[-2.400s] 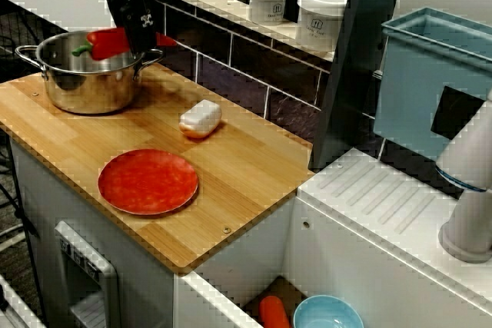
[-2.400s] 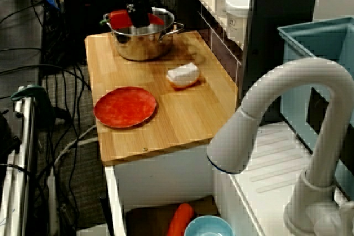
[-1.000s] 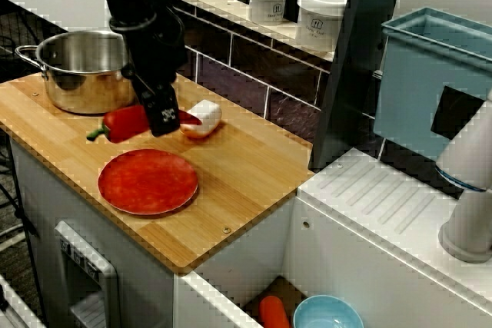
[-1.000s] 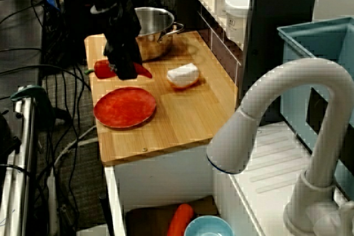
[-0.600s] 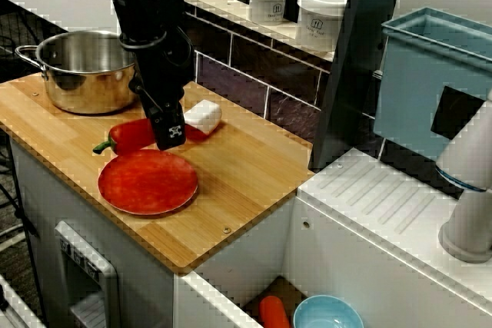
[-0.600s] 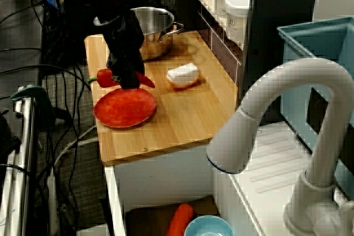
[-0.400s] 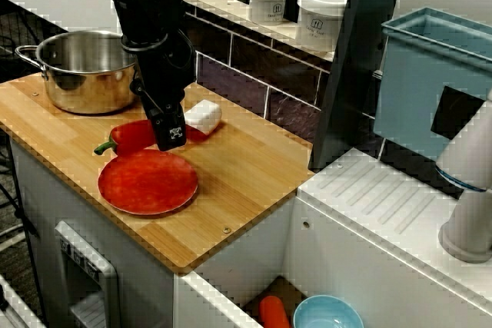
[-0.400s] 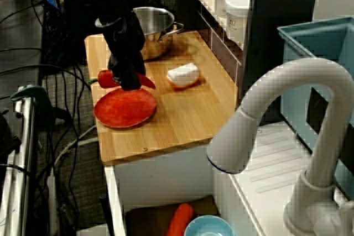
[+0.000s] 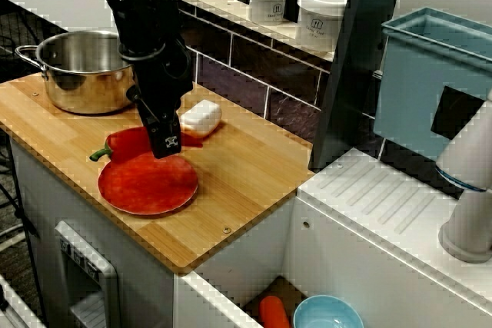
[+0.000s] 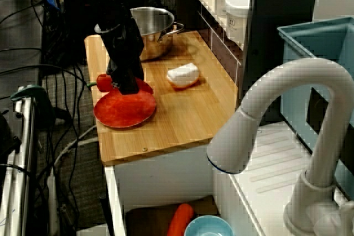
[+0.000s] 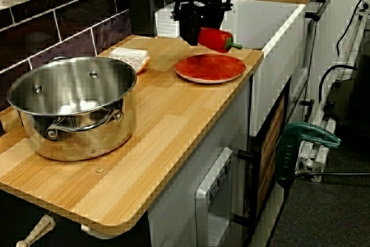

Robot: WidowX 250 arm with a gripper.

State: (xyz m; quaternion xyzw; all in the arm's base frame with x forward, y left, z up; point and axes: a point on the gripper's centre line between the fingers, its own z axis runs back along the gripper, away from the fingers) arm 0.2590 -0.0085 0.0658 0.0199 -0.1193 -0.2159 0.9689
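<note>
Gripper (image 9: 167,142), fingers clamped on the red pepper (image 9: 124,144), has come away from the pot (image 9: 81,86) beyond the red plate (image 9: 150,190) and dropped low over the plate's far rim, stem jutting past the edge; pepper reads as hovering, not yet let go.

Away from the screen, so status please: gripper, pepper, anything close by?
Gripper shut on red pepper. Pepper held over red plate, apart from it. White block beside, not touching.
</note>
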